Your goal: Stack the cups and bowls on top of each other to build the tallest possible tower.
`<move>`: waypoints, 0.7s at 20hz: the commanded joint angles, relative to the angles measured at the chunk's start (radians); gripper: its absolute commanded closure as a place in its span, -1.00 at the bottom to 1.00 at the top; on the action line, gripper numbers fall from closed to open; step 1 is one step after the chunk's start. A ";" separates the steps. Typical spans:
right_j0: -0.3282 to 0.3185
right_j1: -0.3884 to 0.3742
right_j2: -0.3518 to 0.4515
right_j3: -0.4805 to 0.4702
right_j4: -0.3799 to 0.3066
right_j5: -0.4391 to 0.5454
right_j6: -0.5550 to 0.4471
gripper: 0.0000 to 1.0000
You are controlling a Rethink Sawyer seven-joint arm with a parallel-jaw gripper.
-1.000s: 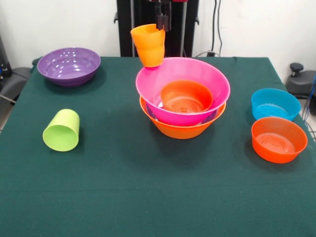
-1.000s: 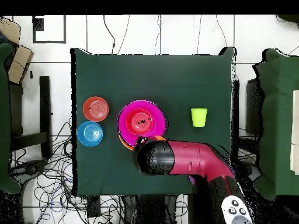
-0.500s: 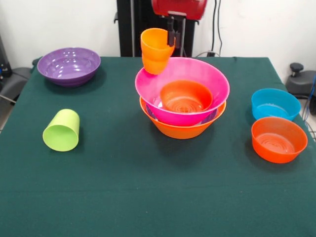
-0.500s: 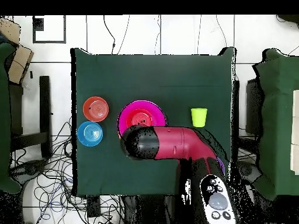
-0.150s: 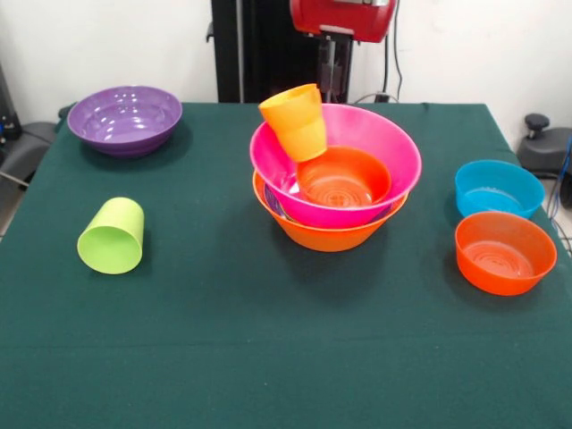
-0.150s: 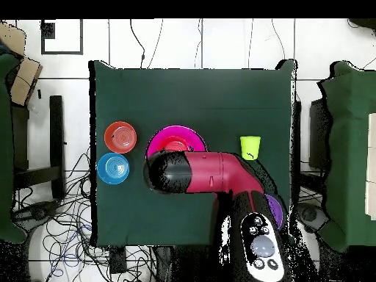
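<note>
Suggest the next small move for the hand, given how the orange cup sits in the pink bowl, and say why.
Probably bring the hand to the orange cup and stand it upright in the red-orange bowl. The cup leans tilted inside the pink bowl, its base at the red-orange bowl's edge rather than centred in it, so it looks unsteady.

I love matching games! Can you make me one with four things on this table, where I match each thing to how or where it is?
Things:
1. orange cup
2. green cup
3. purple bowl
4. blue bowl

Places or states:
A. lying on its side
B. just behind a red-orange bowl
C. tilted over the pink bowl
D. alone at a far corner

Pairs: 1-C, 2-A, 3-D, 4-B
</note>
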 commanded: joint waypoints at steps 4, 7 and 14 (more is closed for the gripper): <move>0.025 0.020 -0.039 -0.045 0.019 0.066 0.127 1.00; 0.032 0.019 -0.046 -0.044 0.022 0.072 0.127 -1.00; 0.040 0.032 -0.053 -0.038 0.031 0.042 0.132 -1.00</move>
